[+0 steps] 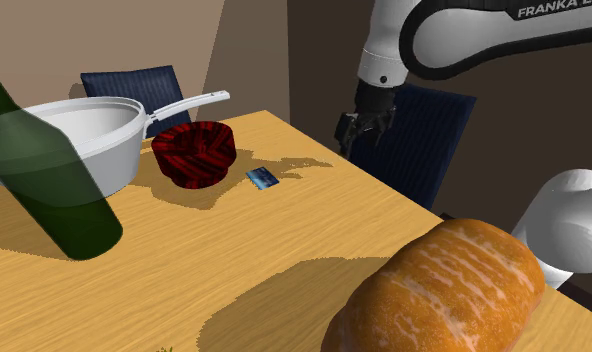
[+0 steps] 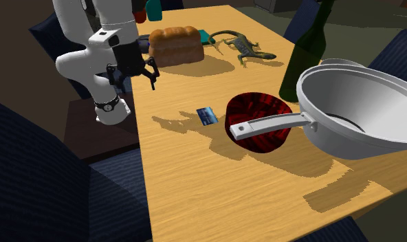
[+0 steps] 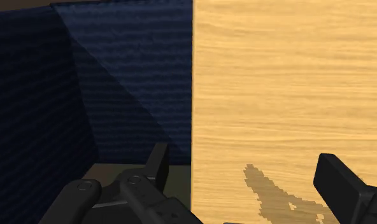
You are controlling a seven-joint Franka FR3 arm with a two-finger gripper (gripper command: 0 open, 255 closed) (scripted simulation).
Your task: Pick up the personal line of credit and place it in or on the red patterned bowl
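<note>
A small blue card [image 1: 262,179] lies flat on the wooden table [image 1: 284,250], just beside the red patterned bowl [image 1: 193,153]. From across the table the card [image 2: 207,115] sits between the bowl [image 2: 258,121] and the table's edge. My gripper [image 1: 362,133] hangs open above the table's edge, well away from the card, near the blue chair. It hovers in the air [image 2: 132,71] with nothing held. In the wrist view the fingers [image 3: 339,184] stand far apart over the table's edge [image 3: 193,95] and the chair's seat.
A large white saucepan [image 1: 79,140] stands beside the bowl, its handle [image 2: 271,124] reaching over it. A dark green bottle [image 1: 44,165] and a bread loaf [image 1: 439,295] loom close. A lizard figure [image 2: 245,46] lies by the loaf [image 2: 173,44]. Blue chairs [image 1: 424,140] surround the table.
</note>
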